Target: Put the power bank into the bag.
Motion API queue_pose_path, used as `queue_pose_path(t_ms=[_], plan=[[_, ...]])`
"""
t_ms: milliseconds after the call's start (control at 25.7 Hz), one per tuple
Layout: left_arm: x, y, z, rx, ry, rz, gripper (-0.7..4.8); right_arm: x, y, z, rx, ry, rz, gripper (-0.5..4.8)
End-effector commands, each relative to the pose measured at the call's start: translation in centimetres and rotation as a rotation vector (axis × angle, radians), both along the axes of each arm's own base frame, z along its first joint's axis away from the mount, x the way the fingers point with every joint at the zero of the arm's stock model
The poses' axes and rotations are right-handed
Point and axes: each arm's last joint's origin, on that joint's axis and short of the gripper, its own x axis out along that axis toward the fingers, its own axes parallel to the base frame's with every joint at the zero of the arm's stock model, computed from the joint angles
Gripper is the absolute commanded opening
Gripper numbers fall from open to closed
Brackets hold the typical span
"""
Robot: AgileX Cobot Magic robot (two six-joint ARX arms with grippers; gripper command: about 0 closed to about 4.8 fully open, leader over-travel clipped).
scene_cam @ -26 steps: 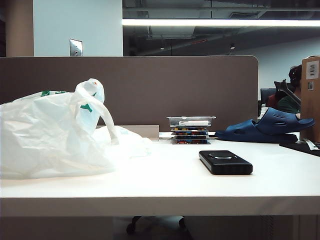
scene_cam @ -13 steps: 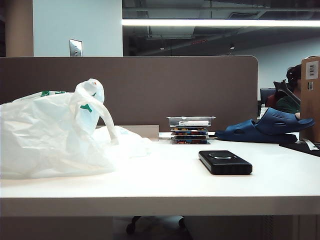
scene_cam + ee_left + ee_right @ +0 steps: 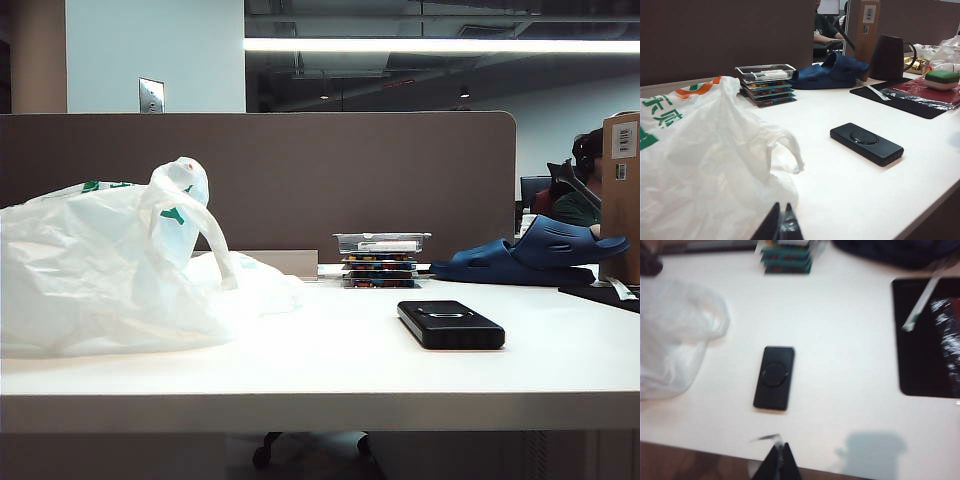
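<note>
The power bank (image 3: 450, 325), a flat black slab with an oval mark, lies flat on the white table (image 3: 330, 380), right of centre. The bag (image 3: 100, 270), crinkled white plastic with green print, slumps at the table's left, a loop handle drooping toward the middle. Neither gripper shows in the exterior view. My left gripper (image 3: 781, 207) is shut and empty, its tips close over the bag (image 3: 705, 165), with the power bank (image 3: 866, 143) farther off. My right gripper (image 3: 780, 446) is shut and empty, high over the table's near edge, the power bank (image 3: 774, 377) just beyond its tips.
Dark blue sandals (image 3: 530, 255) and a stack of flat cases (image 3: 381, 260) sit at the back by the brown partition (image 3: 300, 180). A black mat (image 3: 925, 340) with red and foil items lies to the right, near a dark jug (image 3: 888, 57) and a cardboard box (image 3: 622, 190).
</note>
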Motion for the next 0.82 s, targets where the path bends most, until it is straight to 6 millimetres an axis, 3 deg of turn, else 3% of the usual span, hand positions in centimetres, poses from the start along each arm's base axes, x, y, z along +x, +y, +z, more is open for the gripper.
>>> queue_pose_path(t_ms=[39, 272, 622, 816], plan=[[0.0, 0.0, 0.2, -0.002, -0.007, -0.005, -0.05, 2.6, 2.2, 0.5, 0.026, 0.018, 0.090, -0.09], [0.0, 0.0, 0.2, -0.001, -0.003, -0.005, -0.05, 6.9, 5.6, -1.3, 0.046, 0.105, 0.173, -0.09], [0.0, 0.0, 0.2, -0.001, -0.003, -0.005, -0.06, 10.7, 8.9, -4.4, 0.008, 0.230, 0.240, -0.09], [0.0, 0.0, 0.2, -0.001, -0.002, -0.005, -0.05, 12.8, 10.0, -6.1, -0.069, 0.253, 0.191, -0.09]])
